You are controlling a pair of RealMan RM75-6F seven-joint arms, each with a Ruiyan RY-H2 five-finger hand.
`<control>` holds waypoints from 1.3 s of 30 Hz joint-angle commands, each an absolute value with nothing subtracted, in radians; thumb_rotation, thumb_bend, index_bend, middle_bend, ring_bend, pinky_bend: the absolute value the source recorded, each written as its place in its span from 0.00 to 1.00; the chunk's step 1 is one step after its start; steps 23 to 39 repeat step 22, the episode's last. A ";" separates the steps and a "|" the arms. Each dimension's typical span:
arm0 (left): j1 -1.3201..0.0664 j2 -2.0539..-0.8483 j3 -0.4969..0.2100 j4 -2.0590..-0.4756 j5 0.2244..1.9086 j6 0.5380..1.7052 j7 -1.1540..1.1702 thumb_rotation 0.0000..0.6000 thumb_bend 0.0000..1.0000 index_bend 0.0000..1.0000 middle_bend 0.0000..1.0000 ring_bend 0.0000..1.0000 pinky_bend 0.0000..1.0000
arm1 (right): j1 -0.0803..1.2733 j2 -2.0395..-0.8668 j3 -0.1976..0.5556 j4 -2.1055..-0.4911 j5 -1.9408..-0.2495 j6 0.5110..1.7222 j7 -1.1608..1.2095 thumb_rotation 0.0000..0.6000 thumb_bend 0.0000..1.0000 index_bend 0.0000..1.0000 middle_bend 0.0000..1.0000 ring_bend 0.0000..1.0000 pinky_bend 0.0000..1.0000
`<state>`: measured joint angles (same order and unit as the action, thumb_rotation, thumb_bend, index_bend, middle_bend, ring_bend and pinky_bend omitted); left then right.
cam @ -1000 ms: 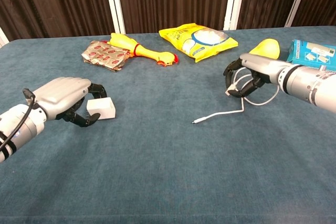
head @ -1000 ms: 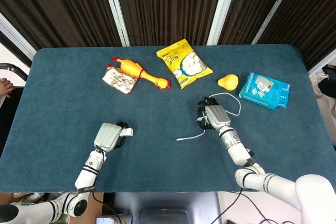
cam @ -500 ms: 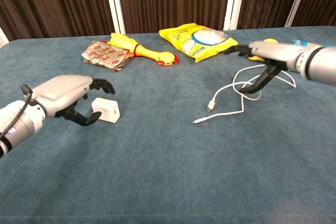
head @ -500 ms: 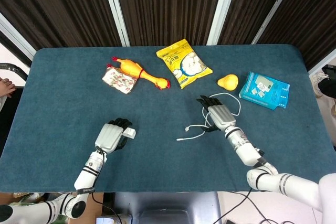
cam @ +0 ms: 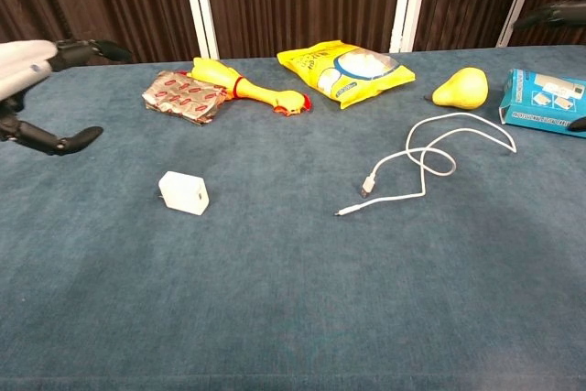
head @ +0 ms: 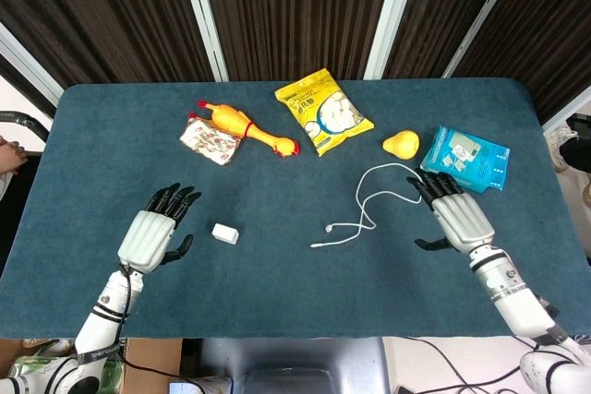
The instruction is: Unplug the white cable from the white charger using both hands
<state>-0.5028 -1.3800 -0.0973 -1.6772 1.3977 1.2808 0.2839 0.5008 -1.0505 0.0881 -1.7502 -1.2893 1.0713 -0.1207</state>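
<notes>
White and already separate, the task's two parts lie between the hands. The left hand (head: 155, 233) is spread, holds nothing, and has the white charger (head: 224, 233) just off its thumb side, apart. The right hand (head: 458, 218) is likewise spread and empty; the white cable (head: 365, 214) lies loose toward its thumb side, its long run stretching away toward the charger, plug ends free. Judgement: unplugging appears complete.
</notes>
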 commanded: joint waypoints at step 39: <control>-0.227 -1.163 0.006 -1.582 1.384 1.425 0.123 1.00 0.43 0.01 0.00 0.00 0.00 | 0.144 -1.117 0.034 -1.648 -1.344 1.502 -0.259 1.00 0.24 0.00 0.00 0.00 0.00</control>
